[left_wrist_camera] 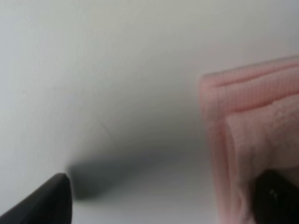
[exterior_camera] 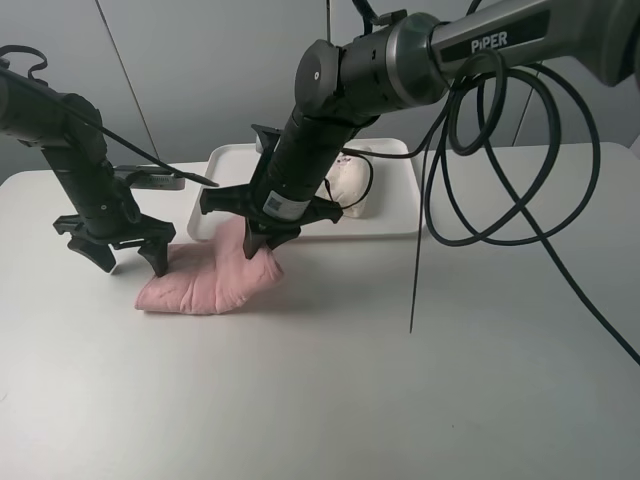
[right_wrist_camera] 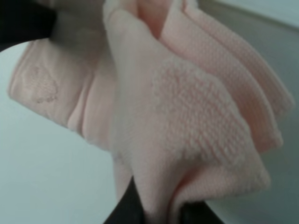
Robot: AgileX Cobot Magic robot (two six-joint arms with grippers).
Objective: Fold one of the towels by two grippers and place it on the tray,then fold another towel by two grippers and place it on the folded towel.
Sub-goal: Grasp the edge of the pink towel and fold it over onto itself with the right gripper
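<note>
Jaws of right gripper (exterior_camera: 262, 243) pinching soft, seemingly folded pink towel (exterior_camera: 210, 282)

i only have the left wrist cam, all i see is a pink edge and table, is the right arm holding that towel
Observer: Yes. The right gripper is shut on the pink towel, pinching its end nearest the tray and lifting it off the table.
Operator: and my left one
Observer: The left gripper is open, with one of its fingers at the towel's opposite end, holding nothing.
Operator: where's the cream towel
Observer: The cream towel lies folded on the white tray, behind the right arm.
Operator: is the pink one folded yet
Observer: It lies folded over in layers on the table, not yet on the tray.
</note>
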